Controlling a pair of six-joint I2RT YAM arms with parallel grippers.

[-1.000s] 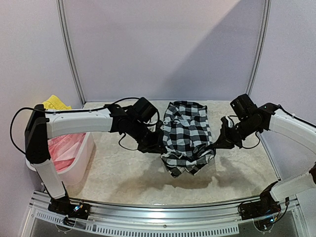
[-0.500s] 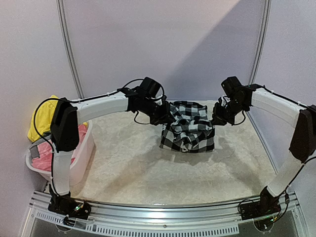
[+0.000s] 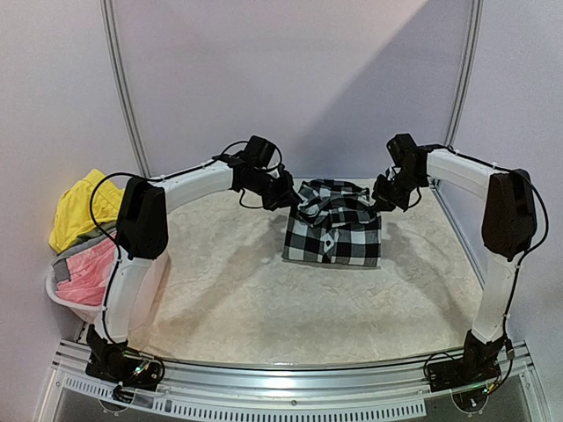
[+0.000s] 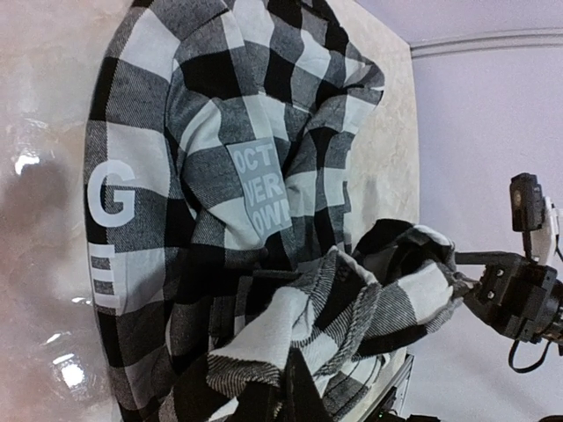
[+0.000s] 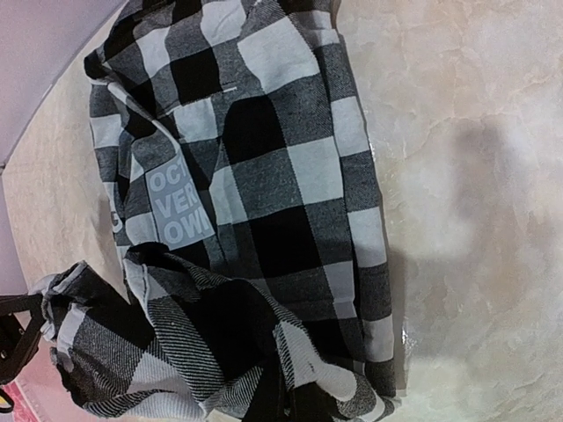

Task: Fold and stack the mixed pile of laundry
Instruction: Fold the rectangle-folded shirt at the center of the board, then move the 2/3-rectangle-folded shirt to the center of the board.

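Note:
The black-and-white checked shirt [image 3: 334, 230] lies folded on the table's far middle, its near part flat, its folded-over end bunched and lifted. My left gripper [image 3: 296, 200] is shut on that end's left edge, and my right gripper [image 3: 376, 200] is shut on its right edge. The left wrist view shows the shirt [image 4: 220, 193] with white lettering, its edge pinched at the bottom. The right wrist view shows the shirt [image 5: 264, 176] likewise pinched. A yellow garment [image 3: 81, 204], a grey one [image 3: 66, 259] and a pink one [image 3: 88, 277] sit in the basket at the left.
The white plastic basket [image 3: 141, 281] stands at the table's left edge, beside the left arm. A wall with metal uprights closes the back just behind the shirt. The right arm's gripper shows at the right of the left wrist view [image 4: 519, 299].
Both grippers folded the shirt's near end over toward the back wall and still hold it above the table. Its near part now lies flat and wider on the table.

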